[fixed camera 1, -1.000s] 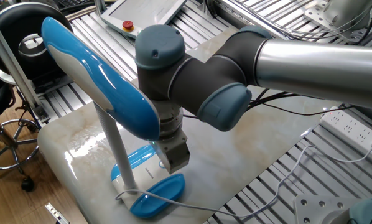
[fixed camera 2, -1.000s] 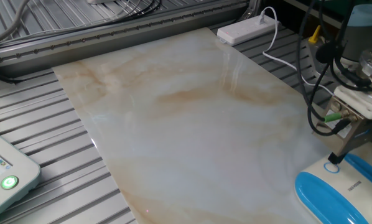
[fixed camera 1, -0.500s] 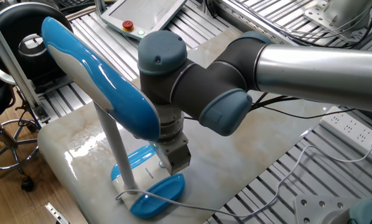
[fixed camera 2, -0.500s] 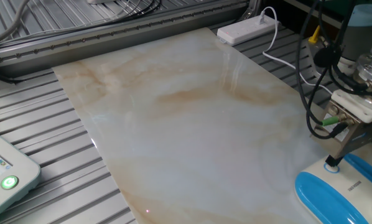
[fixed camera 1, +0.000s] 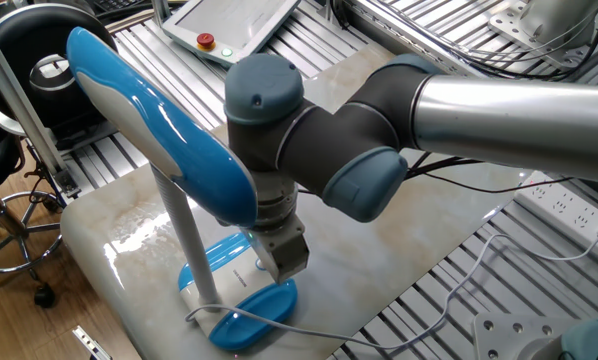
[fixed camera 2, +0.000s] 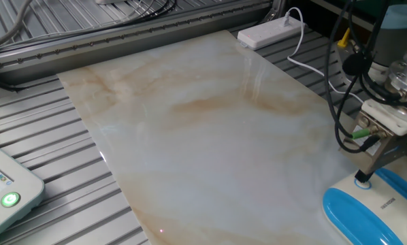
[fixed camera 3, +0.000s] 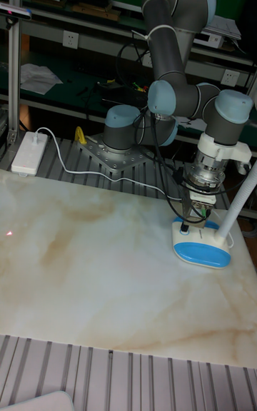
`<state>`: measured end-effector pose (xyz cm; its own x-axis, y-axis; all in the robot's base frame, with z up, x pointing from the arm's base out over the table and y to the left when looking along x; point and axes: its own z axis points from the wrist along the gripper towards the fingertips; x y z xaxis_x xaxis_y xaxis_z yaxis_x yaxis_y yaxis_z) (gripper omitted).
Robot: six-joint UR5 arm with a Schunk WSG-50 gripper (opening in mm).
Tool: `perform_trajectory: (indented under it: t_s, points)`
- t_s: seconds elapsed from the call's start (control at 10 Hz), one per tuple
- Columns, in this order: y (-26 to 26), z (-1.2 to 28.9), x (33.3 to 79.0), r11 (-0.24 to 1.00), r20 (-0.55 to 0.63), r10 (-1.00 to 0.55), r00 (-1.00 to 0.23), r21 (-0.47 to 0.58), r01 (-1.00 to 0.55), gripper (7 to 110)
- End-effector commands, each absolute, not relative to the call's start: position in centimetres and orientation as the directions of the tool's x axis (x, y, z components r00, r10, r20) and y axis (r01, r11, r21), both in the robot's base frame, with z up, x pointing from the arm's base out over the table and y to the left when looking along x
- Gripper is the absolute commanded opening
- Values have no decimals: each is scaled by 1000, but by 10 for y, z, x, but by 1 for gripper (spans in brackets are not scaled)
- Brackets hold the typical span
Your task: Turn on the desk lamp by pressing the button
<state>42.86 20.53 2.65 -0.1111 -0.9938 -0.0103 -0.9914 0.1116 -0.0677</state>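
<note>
The desk lamp stands at the table's corner: long blue-and-white head (fixed camera 1: 159, 125), slim white stem (fixed camera 1: 184, 240), oval blue-and-white base (fixed camera 1: 241, 300). The base also shows as an oval base (fixed camera 2: 367, 212) and oval base (fixed camera 3: 203, 245). The button (fixed camera 2: 361, 182) is a small white disc at the base's end away from the stem. My gripper (fixed camera 2: 361, 178) points straight down, and its dark fingers meet in one narrow tip resting on the button. From the side, the gripper (fixed camera 1: 279, 260) hangs just behind the stem. In the tall view the gripper (fixed camera 3: 185, 224) touches the base's left end. The lamp head shows no light.
The lamp's thin white cord (fixed camera 1: 379, 340) trails off the table edge. A white power strip (fixed camera 2: 271, 30) lies beyond the far corner. A pendant with a red button (fixed camera 1: 207, 41) sits behind the lamp. Metal slats surround the marble table (fixed camera 2: 190, 136).
The gripper has sunk slightly, so its tip is now at the button. The arm's wrist has shifted a little down. The lamp has not moved.
</note>
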Motion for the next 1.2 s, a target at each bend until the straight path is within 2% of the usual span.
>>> perform_trajectory:
  t_s: [0.0,1.1]
  points:
    - [206,25,425,110,-12,-994,-109,-66,-992,7]
    - [208,13,426,119,-15,-993,-118,-85,-989,7]
